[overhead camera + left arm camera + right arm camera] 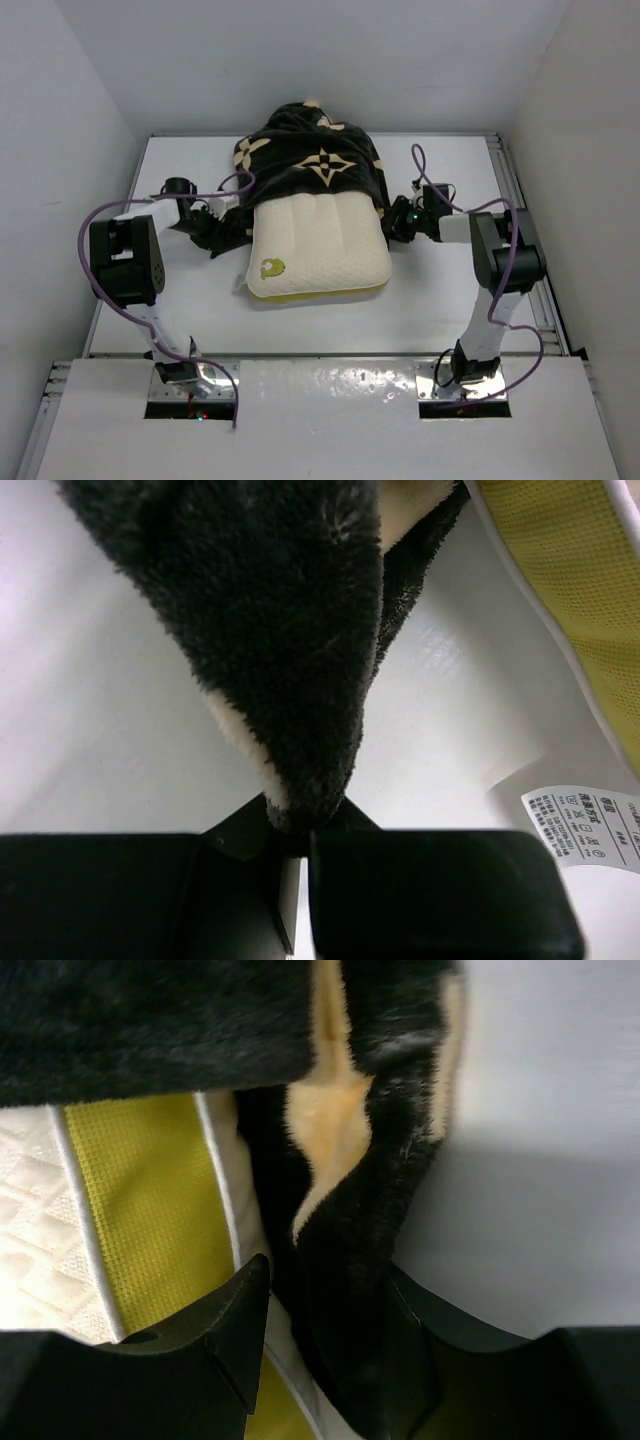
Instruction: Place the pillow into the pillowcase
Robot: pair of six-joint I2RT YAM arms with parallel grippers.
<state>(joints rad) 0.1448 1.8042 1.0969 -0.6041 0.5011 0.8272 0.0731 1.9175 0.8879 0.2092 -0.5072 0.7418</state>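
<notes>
The cream-white pillow [315, 250] lies mid-table with its far half inside the black flower-printed pillowcase [310, 160]; its yellow logo faces the near left corner. My left gripper [205, 222] is shut on the case's left edge, a black fold [270, 630] pinched at the fingertips. The pillow's yellow band [560, 590] and white tag [585, 825] show to its right. My right gripper [398, 222] is closing on the case's right edge [370, 1290], right beside the pillow's yellow side band [140, 1210].
The white table [450, 290] is walled on the left, right and far sides. Purple cables loop from both arms. A metal rail [545, 300] runs along the table's right edge.
</notes>
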